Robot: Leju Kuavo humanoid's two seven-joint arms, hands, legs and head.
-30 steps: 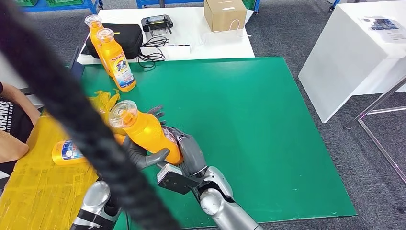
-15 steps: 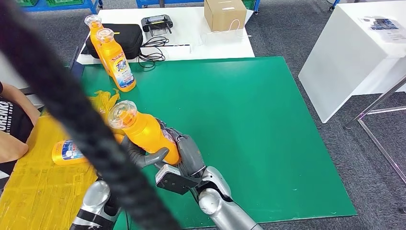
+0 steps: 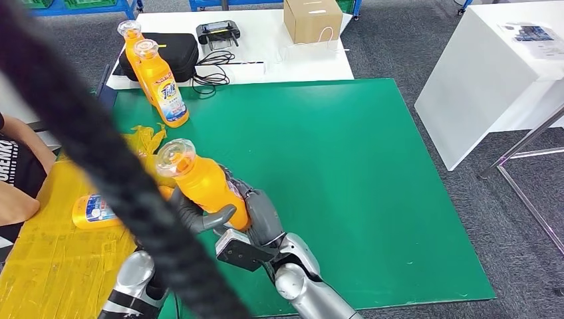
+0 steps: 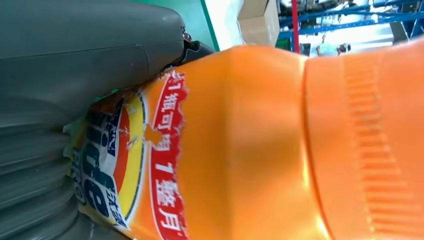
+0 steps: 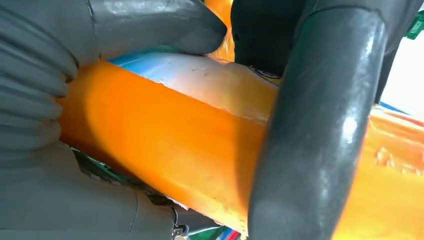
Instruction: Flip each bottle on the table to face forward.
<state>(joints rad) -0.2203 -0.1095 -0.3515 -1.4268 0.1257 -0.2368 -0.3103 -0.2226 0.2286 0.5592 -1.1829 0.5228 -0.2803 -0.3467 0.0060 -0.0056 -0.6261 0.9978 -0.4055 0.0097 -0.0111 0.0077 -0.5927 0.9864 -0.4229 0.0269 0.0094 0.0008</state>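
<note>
An orange bottle (image 3: 203, 183) with a clear cap is held tilted above the green mat (image 3: 346, 166), cap pointing up and left. My left hand (image 3: 199, 216) grips it from below, with the thumb across its lower body. My right hand (image 3: 263, 214) holds the bottle's base from the right. In the left wrist view the bottle (image 4: 250, 140) shows a torn red and blue label beside my left hand (image 4: 75, 50). In the right wrist view my right hand (image 5: 50, 190) wraps the bottle (image 5: 165, 140), a dark finger (image 5: 310, 125) across it.
Two more orange bottles (image 3: 163, 85) (image 3: 129, 38) stand upright at the mat's far left corner. Another bottle (image 3: 95, 211) lies on the yellow surface (image 3: 46, 266) at left, near a person's arm (image 3: 20, 193). A thick black cable (image 3: 86, 126) crosses the foreground. A cardboard box (image 3: 312, 18) sits on the white table behind.
The held bottle has shifted slightly, its cap now a little further right. Both hands keep their hold.
</note>
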